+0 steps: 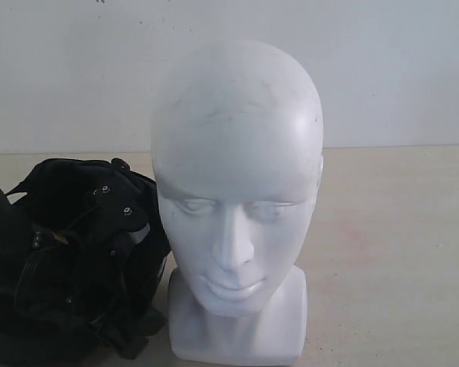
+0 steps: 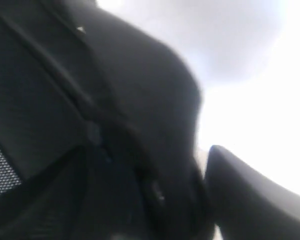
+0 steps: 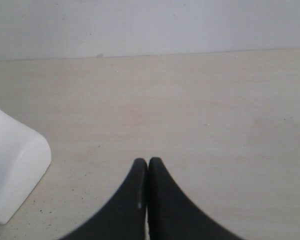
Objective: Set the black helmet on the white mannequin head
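The head [image 1: 237, 206] is seen standing upright on the table [image 1: 398, 252] near the middle of the exterior view. Its face is turned to the camera, its blocky neck base is set flat on the pale surface, and its crown is left bare. The helmet [image 1: 69, 260] is found on the table at the left of that view, just beside the head. Its dark edge appears to reach the neck base, though contact cannot be made out for certain. It is laid with its opening turned up and toward the camera, so that black padding is shown behind the black left gripper with its small metal screws. A plain white wall [image 1: 398, 69] is seen behind.

The left wrist view is largely filled by the helmet [image 2: 65, 100], very near and blurred, and a patch of pale mesh [image 2: 0, 172] is caught at one edge. One left finger [image 2: 255, 200] is seen as a dark curved shape close against the helmet. The other is not made out, so it cannot be told whether the pair is spread or clamped.

In the right wrist view the right fingers [image 3: 160, 200] are pressed together tip to tip — nothing is held between them. They are held over the table [image 3: 215, 110], and a corner of the head's neck base [image 3: 15, 165] is caught to one side, apart from them.
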`<state>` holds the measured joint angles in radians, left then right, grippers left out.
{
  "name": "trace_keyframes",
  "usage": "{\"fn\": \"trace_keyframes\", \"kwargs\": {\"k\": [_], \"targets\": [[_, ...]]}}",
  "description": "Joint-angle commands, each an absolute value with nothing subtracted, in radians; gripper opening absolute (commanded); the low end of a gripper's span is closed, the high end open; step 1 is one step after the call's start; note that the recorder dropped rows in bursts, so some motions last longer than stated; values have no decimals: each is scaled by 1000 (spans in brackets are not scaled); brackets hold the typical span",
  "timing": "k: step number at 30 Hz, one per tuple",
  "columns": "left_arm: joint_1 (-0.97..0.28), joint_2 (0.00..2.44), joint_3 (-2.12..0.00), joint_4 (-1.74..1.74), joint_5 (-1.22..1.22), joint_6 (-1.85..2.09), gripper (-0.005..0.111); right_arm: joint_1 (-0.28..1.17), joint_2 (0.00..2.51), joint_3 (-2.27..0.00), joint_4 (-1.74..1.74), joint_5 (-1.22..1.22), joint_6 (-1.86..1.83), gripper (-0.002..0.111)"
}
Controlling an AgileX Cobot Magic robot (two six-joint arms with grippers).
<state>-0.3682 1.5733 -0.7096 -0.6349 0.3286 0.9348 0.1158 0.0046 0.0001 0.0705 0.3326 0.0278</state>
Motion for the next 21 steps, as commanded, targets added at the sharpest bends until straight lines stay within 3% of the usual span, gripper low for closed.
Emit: {"fn": "trace_keyframes", "kwargs": {"k": [1,21], "targets": [[-372,1564,-722,-631,342,931,59,109,0,0,73,322,23,0],[-372,1503,-722,-617,350,938,59,109,0,0,73,322,23,0]]}}
